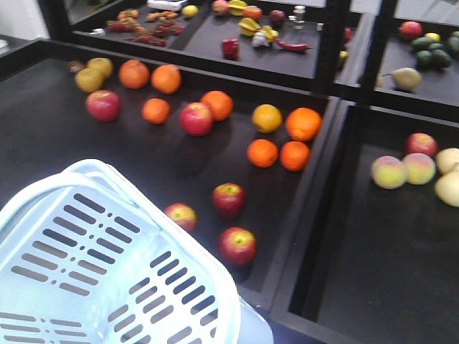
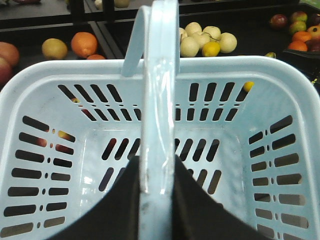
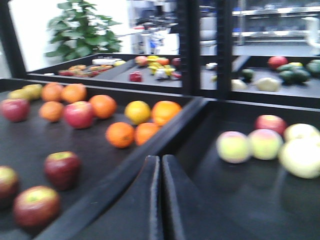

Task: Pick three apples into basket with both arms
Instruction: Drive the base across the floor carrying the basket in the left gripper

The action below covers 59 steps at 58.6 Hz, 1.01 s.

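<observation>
My left pincer is clamped on the two loop handles of the basket, with one black finger on each side of them. The pale blue basket is at the near left corner of the shelf. My right pincer has its fingers pressed together with nothing between them, above the raised divider between two shelf trays. The three apples lie on the shelf near its front edge, outside the basket and just to its right. Oranges are farther back toward the middle. Pale peaches lie in the tray on the right.
</observation>
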Available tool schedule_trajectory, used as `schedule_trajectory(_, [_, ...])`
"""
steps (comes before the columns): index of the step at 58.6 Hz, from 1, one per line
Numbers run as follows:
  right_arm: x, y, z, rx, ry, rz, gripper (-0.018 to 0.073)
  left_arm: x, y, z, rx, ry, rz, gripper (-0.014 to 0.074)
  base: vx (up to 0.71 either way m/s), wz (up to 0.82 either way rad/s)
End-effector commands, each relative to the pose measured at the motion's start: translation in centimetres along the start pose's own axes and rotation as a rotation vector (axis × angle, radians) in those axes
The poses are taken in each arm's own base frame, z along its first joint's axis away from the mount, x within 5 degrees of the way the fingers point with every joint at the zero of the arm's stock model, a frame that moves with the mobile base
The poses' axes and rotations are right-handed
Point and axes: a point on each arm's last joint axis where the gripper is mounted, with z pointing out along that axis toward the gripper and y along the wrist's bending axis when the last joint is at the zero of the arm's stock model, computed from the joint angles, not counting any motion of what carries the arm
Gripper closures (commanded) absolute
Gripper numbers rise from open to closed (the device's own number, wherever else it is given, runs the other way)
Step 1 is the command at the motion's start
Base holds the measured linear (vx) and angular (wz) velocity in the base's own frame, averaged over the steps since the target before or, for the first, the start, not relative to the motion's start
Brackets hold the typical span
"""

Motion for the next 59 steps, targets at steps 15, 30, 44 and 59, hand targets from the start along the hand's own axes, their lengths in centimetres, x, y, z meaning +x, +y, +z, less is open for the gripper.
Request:
schedule_trajectory(15, [-0.32, 0.02, -0.05, -0.001, -0.071, -0.015, 0.0568, -1.58, -0.1, -0.47, 0.0, -0.121, -0.021, 0.0602, -0.14, 0.53])
schedule_trajectory(30, [-0.32, 0.02, -0.05, -0.001, -0.071, -0.015, 0.0568, -1.57, -0.1, -0.47, 0.0, -0.12, -0.021, 0.0602, -0.14, 0.54])
schedule_trajectory(44, [-0.32, 0.02, -0.05, -0.001, -0.071, -0.015, 0.0568, -1.57, -0.1, -0.47, 0.0, -0.12, -0.021, 0.0602, -0.14, 0.54])
schedule_trajectory(59, [-0.32, 0.02, -0.05, -0.001, -0.071, -0.015, 0.0568, -1.57, -0.1, -0.47, 0.0, -0.12, -0.021, 0.0602, -0.13, 0.51])
